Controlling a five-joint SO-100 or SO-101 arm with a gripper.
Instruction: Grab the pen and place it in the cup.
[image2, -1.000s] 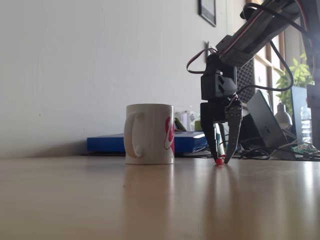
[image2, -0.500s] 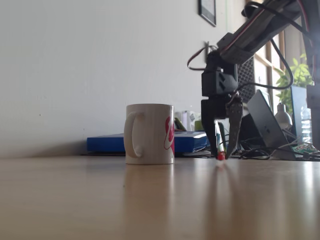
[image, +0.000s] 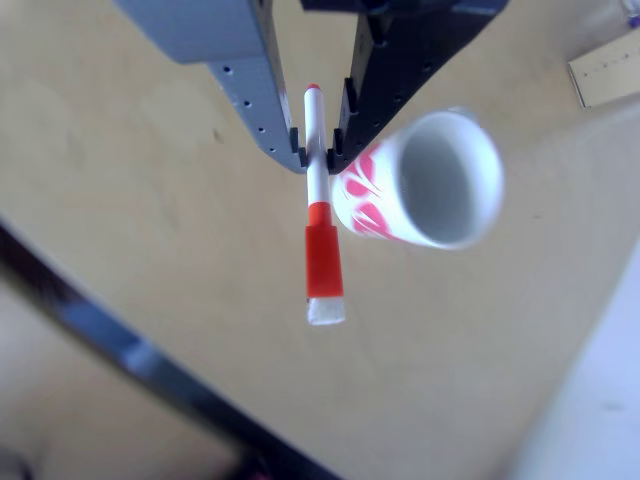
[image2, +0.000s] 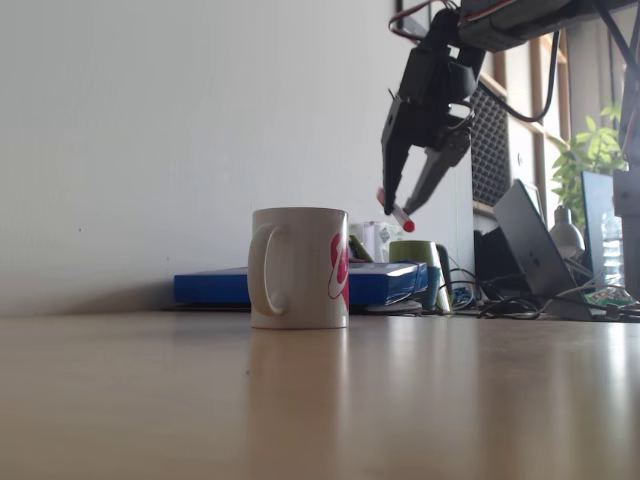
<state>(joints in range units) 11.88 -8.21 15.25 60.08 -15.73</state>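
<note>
Fixed view: end effector (image2: 399, 212) clamps slim pen (image2: 395, 212) above glossy ceramic cup (image2: 298, 267).

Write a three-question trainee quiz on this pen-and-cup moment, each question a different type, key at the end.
1. True or false: the pen lies on the table.
2. Multiple choice: the gripper is (a) open, (b) shut on the pen, (c) shut on the cup's handle.
3. Fill in: in the fixed view the gripper is above the cup and to its ____.

Key: 1. False; it is held in the air. 2. b. 3. right.
</note>
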